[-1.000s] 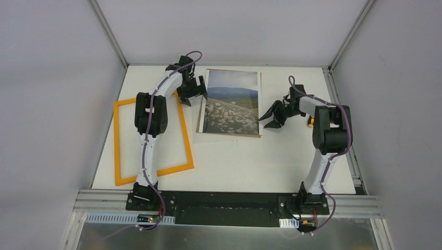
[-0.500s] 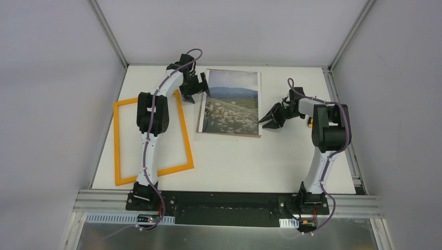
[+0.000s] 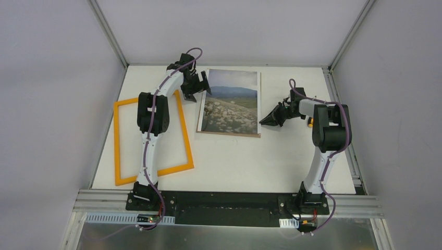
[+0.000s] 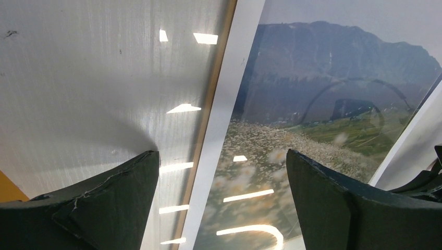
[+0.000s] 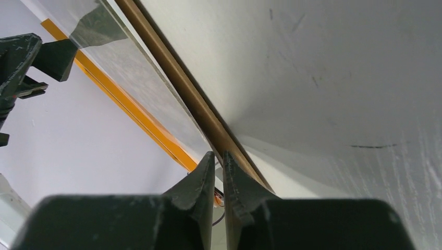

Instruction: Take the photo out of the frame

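Left gripper stands wide open, empty, over left border of glossy rectangular photo; right gripper sits nearly closed at its right edge.

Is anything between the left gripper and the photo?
Nothing visible. The open left gripper hangs just over the photo at its left edge; the frame lies apart, further left. Glare on the photo might mean a clear cover; I cannot tell.

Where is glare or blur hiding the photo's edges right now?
Left wrist: lamp reflections streak the photo and table, and a ring-shaped reflection overlies the hills. Right wrist: the right gripper blocks the lower view; edges beyond are readable. Top external: even light, no glare.
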`<action>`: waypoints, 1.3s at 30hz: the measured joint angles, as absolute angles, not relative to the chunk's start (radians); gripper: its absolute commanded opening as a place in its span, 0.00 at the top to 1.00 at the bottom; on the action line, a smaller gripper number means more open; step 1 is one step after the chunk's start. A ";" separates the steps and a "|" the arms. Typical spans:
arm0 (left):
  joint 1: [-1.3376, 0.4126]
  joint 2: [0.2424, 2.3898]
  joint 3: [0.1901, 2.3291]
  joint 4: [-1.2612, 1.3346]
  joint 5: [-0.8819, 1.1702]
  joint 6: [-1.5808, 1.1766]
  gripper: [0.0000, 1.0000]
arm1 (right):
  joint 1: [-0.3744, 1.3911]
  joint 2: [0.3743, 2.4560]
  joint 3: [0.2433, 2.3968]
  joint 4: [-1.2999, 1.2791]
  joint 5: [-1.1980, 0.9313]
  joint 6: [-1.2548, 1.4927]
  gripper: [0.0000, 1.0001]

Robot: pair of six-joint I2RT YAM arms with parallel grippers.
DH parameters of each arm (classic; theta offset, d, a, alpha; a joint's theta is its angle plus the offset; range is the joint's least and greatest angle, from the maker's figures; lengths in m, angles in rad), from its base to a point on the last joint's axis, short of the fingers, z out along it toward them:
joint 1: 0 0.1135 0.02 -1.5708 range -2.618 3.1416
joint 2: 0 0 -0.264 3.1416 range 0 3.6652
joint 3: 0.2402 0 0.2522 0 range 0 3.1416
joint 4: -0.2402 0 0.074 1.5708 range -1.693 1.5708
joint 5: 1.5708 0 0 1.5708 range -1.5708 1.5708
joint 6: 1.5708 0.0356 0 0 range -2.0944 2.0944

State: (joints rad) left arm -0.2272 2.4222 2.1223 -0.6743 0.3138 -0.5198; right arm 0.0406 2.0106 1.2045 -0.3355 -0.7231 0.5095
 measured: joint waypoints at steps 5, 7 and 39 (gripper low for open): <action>-0.227 2.423 2.122 -0.670 0.315 -0.522 0.06 | 0.041 2.011 1.200 -0.287 -0.743 0.558 0.88; -0.227 2.423 2.120 -0.669 0.315 -0.524 0.06 | 0.039 2.011 1.200 -0.266 -0.749 0.579 0.88; -0.229 2.453 2.156 -0.609 0.408 -0.524 0.02 | 0.030 1.972 1.089 -0.110 -0.789 0.696 0.55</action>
